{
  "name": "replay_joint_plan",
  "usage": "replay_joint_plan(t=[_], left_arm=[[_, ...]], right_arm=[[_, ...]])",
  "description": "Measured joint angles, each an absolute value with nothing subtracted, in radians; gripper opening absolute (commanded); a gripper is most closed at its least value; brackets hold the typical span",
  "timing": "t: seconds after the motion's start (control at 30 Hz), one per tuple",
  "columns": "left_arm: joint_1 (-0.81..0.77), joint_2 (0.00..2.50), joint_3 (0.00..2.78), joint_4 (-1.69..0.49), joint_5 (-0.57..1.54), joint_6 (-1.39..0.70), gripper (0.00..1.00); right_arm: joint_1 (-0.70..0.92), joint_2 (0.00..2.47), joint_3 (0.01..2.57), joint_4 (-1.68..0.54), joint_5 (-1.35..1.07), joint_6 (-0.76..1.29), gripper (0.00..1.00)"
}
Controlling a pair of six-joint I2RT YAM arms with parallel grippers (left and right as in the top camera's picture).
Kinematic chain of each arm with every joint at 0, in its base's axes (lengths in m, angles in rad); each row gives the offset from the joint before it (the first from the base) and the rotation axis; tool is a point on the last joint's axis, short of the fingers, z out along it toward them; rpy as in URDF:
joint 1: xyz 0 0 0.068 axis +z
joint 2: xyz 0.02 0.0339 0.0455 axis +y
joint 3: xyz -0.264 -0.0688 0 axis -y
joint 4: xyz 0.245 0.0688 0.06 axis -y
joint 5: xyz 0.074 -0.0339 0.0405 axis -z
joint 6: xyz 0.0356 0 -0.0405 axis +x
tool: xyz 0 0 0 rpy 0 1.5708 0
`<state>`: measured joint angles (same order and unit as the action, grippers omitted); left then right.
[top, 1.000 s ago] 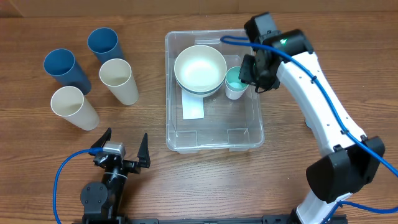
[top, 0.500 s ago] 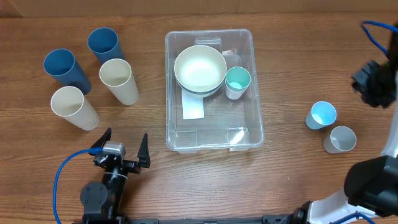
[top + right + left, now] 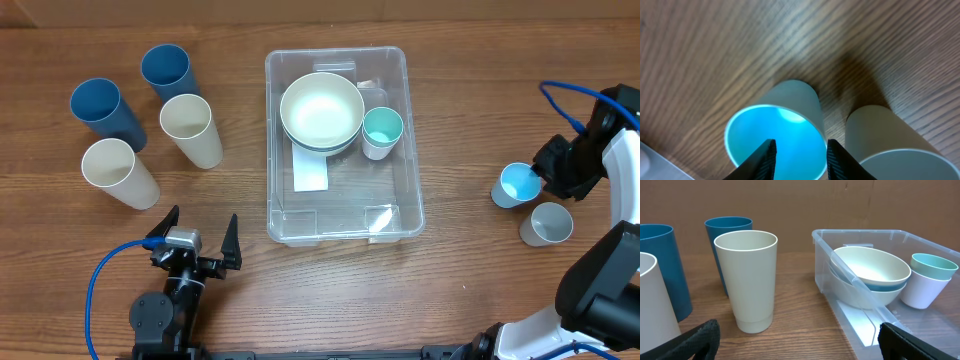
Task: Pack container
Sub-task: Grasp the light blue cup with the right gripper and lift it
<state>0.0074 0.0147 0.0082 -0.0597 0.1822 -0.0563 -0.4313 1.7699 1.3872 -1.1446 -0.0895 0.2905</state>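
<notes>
Right gripper, over the container a second before, had swung out well to its right. The container sat mid-table, holding two stacked bowls and two nested small cups; nesting evidently saved room. Partly spread, the right jaws straddled the rim of one light-blue cup, probably to pinch its wall. One grey cup stood just beside. Four tall cups, two blue and two cream, waited at left. The left gripper rested empty, spread wide.
</notes>
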Motion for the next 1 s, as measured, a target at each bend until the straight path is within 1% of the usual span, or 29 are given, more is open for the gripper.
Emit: replay_joint_plan(t=[0.1, 0.13, 0.2, 0.23, 0.27, 0.33, 0.4, 0.53, 0.63, 0.7, 0.8, 0.87, 0.93, 1.0], left_arm=[[0.007, 0.015, 0.008, -0.060, 0.182, -0.056, 1.00], [0.007, 0.015, 0.008, -0.059, 0.182, -0.056, 1.00], [0.007, 0.015, 0.008, -0.059, 0.182, -0.056, 1.00], [0.007, 0.015, 0.008, -0.059, 0.182, -0.056, 1.00], [0.007, 0.015, 0.008, -0.060, 0.182, -0.056, 1.00], [0.007, 0.015, 0.008, -0.059, 0.182, -0.056, 1.00], [0.007, 0.015, 0.008, -0.060, 0.182, -0.056, 1.00], [0.007, 0.015, 0.008, -0.060, 0.182, -0.056, 1.00], [0.007, 0.015, 0.008, -0.059, 0.182, -0.056, 1.00], [0.007, 0.015, 0.008, -0.059, 0.182, -0.056, 1.00], [0.007, 0.015, 0.008, -0.059, 0.182, -0.056, 1.00], [0.007, 0.015, 0.008, -0.059, 0.182, -0.056, 1.00], [0.007, 0.015, 0.008, -0.059, 0.182, -0.056, 1.00], [0.007, 0.015, 0.008, -0.059, 0.182, -0.056, 1.00]], right_arm=[[-0.431, 1.770, 1.354, -1.113, -0.089, 0.287, 0.34], [-0.431, 1.770, 1.345, -1.102, -0.089, 0.287, 0.31], [-0.431, 1.770, 1.320, -1.081, -0.089, 0.286, 0.28], [-0.431, 1.770, 1.312, -1.074, -0.089, 0.287, 0.25], [-0.431, 1.770, 1.295, -1.056, -0.089, 0.286, 0.19], [-0.431, 1.770, 1.271, -1.040, -0.089, 0.290, 0.13], [-0.432, 1.770, 1.262, -1.032, -0.089, 0.291, 0.04], [-0.431, 1.770, 1.261, -1.004, -0.091, 0.302, 0.04], [-0.431, 1.770, 1.275, -1.031, -0.101, 0.307, 0.04], [-0.431, 1.772, 1.354, -1.117, -0.119, 0.310, 0.04], [-0.411, 1.767, 1.586, -1.248, -0.152, 0.309, 0.04], [-0.352, 1.750, 1.723, -1.321, -0.157, 0.303, 0.04], [-0.266, 1.726, 1.803, -1.341, -0.160, 0.299, 0.04], [-0.134, 1.691, 1.874, -1.335, -0.164, 0.295, 0.04]])
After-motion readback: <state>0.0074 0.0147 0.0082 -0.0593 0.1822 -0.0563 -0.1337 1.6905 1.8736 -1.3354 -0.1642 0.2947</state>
